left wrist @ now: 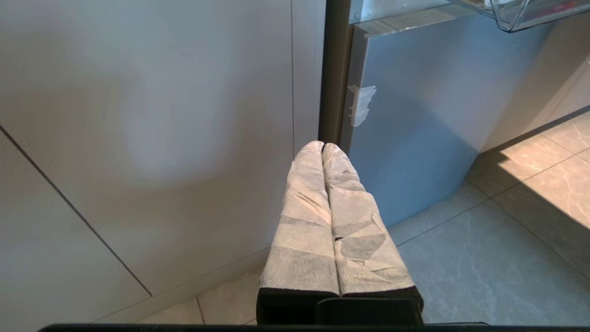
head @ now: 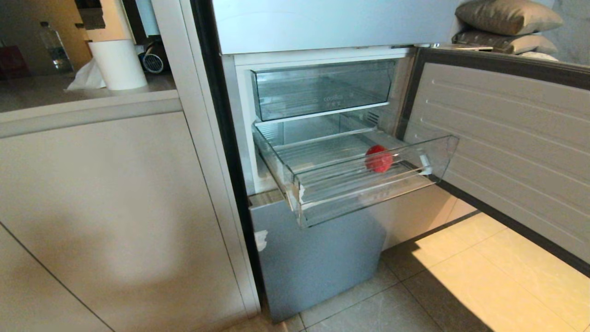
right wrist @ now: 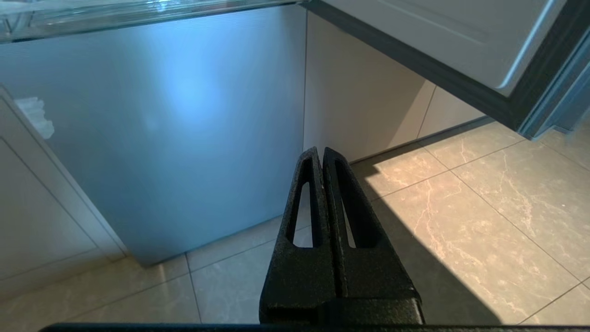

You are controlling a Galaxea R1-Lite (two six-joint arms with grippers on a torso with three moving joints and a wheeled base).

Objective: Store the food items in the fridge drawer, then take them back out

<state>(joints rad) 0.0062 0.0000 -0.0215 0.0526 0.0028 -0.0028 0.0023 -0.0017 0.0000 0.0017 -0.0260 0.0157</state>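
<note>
One red fruit (head: pixel 379 158) lies in the fridge drawer (head: pixel 368 193) in the head view, toward the right of its ribbed floor and a little behind the clear front wall; a second fruit is nowhere to be seen. The drawer stands pulled well out of the fridge, under a taller clear drawer (head: pixel 322 90) that sits pushed in, and the fridge door (head: pixel 502 147) swings wide to the right, which leaves the fruit reachable from above and from the front. Neither arm shows in this view. From the left wrist view, the left pincer (left wrist: pixel 322 146) points at the seam between the pale cupboard panel (left wrist: pixel 138 115) and the lower fridge panel (left wrist: pixel 415 115), its cloth-wrapped fingers (left wrist: pixel 304 221) pressed together and empty, well above the floor (left wrist: pixel 484 258). From the right wrist view, the right pincer (right wrist: pixel 321 152) likewise hangs well above the floor, black fingers (right wrist: pixel 299 258) closed tight on nothing, aimed at the lower panel's base beneath the drawer. Both arms look parked, clear of the fruit.
</note>
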